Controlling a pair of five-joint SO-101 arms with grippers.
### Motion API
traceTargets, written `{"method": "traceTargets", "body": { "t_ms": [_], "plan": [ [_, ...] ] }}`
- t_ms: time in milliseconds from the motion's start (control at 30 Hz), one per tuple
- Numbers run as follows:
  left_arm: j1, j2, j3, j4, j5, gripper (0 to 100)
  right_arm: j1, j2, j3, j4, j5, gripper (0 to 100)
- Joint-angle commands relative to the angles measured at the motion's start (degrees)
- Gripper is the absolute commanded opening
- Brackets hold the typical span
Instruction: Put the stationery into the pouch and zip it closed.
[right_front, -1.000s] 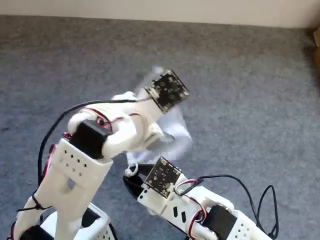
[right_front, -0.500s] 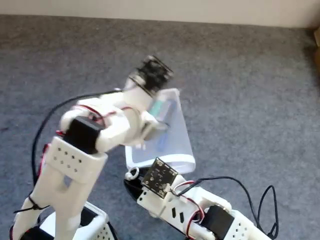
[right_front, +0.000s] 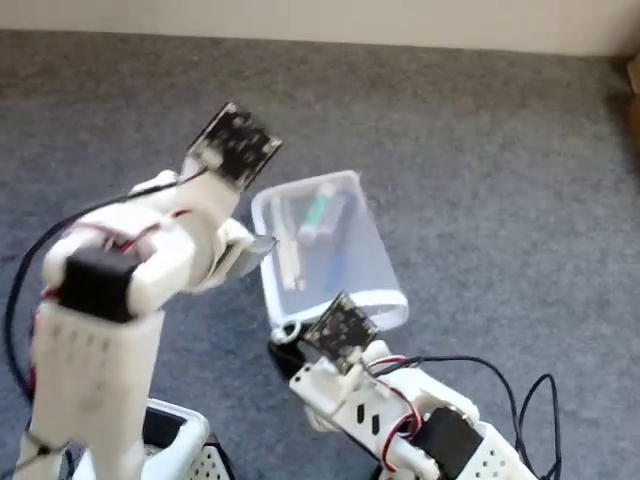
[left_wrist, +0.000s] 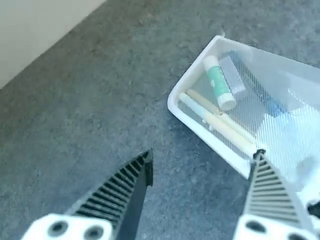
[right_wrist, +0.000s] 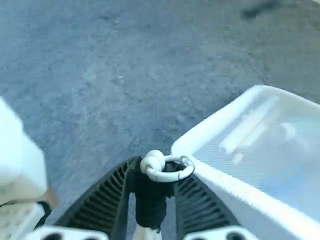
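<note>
A translucent white mesh pouch (right_front: 330, 255) lies flat on the grey carpet, with stationery inside. Through the mesh I see a green and white glue stick (left_wrist: 218, 82), a grey eraser (left_wrist: 231, 75), two pale pencils (left_wrist: 220, 122) and a blue item (left_wrist: 275, 107). My left gripper (left_wrist: 202, 156) is open and holds nothing; it hovers just off the pouch's left edge (right_front: 262, 232). At the pouch's near corner, my right gripper (right_wrist: 159, 172) is shut on the white zipper ring (right_wrist: 165, 167); in the high view that gripper (right_front: 288, 335) sits under its wrist camera.
Grey carpet (right_front: 500, 150) stretches all around the pouch. A pale wall strip (right_front: 320, 20) borders the far side. Both arm bases crowd the near edge, with loose black cables (right_front: 500, 385) beside the right arm.
The left arm has swung left off the pouch, which was covered by it and now lies uncovered and flat. The right gripper shifted slightly right, still holding the ring.
</note>
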Motion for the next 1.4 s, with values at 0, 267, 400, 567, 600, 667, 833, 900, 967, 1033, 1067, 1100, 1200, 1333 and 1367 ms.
{"method": "traceTargets", "body": {
  "t_ms": [0,267,400,567,600,667,833,900,967,1033,1067,1100,1200,1333,1367],
  "plan": [
    [-0.75,-9.45,3.38,0.7,-1.14,29,3.47,-0.84,-5.58,-0.13,-0.7,0.4],
    [-0.66,-20.62,21.14,-4.48,-5.89,29,3.74,-0.84,-11.47,0.31,-0.7,0.4],
    [-0.66,-26.51,27.47,-7.91,-6.42,30,6.73,-0.84,-11.74,0.22,-0.62,0.4],
    [0.84,-32.31,35.12,-12.4,-9.14,30,10.95,-0.84,-15.43,0.31,-0.7,0.4],
    [1.45,-33.19,36.53,-13.45,-9.14,30,11.3,-0.84,-16.13,0.31,-0.7,0.4],
    [3.3,-34.86,38.81,-15.56,-9.14,30,11.47,-0.84,-17.27,0.31,-0.7,0.4],
    [6.9,-37.32,42.07,-19.6,-9.14,30,11.47,-0.84,-17.98,1.89,-0.44,0.4],
    [8.57,-37.32,42.86,-21.36,-9.14,30,11.47,-0.84,-18.15,2.86,-0.44,0.4],
    [10.51,-37.23,44.18,-23.47,-9.05,30,11.47,-0.84,-19.74,4.09,-0.35,0.4],
    [12.35,-37.23,45.49,-25.67,-9.05,29,11.47,-0.84,-21.58,6.02,-0.35,0.4],
    [13.14,-37.23,46.02,-26.46,-9.05,29,11.47,-0.84,-22.64,7.25,-0.44,0.4],
    [13.93,-37.23,46.46,-27.08,-9.05,29,11.47,-0.84,-23.87,8.57,-0.53,0.4],
    [15.52,-37.23,46.81,-28.48,-8.53,29,11.38,-0.75,-26.51,11.82,-0.7,0.4],
    [16.31,-37.23,46.99,-31.65,-4.84,29,11.21,-0.75,-26.77,13.05,-0.7,0.4],
    [16.75,-37.23,46.99,-31.82,-4.84,29,11.21,-0.75,-26.77,13.05,-0.7,0.4]
  ]
}}
